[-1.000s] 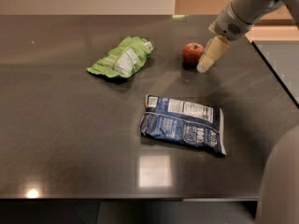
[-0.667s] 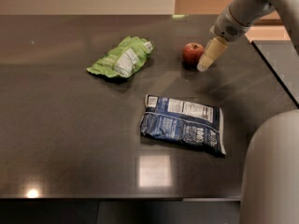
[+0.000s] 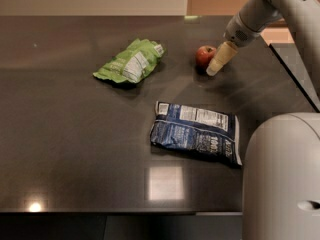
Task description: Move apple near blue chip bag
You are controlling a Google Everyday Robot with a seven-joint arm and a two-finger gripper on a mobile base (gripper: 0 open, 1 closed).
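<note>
Gripper [image 3: 214, 70] on my arm hangs just beside the apple [image 3: 203, 55] (open or closed, I cannot tell), blue chip bag [image 3: 197, 132] well apart.

Above table [image 3: 75, 134], pincer [image 3: 214, 70] just right of apple [image 3: 203, 55].

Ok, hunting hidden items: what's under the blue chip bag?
Dark table shows around the blue chip bag; beneath is covered. The gripper is beside the apple.

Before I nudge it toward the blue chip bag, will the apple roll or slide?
Likely rolls: the apple is round and sits on a smooth, glossy table. The tool is just right of it, so an off-centre push may curve it away.
</note>
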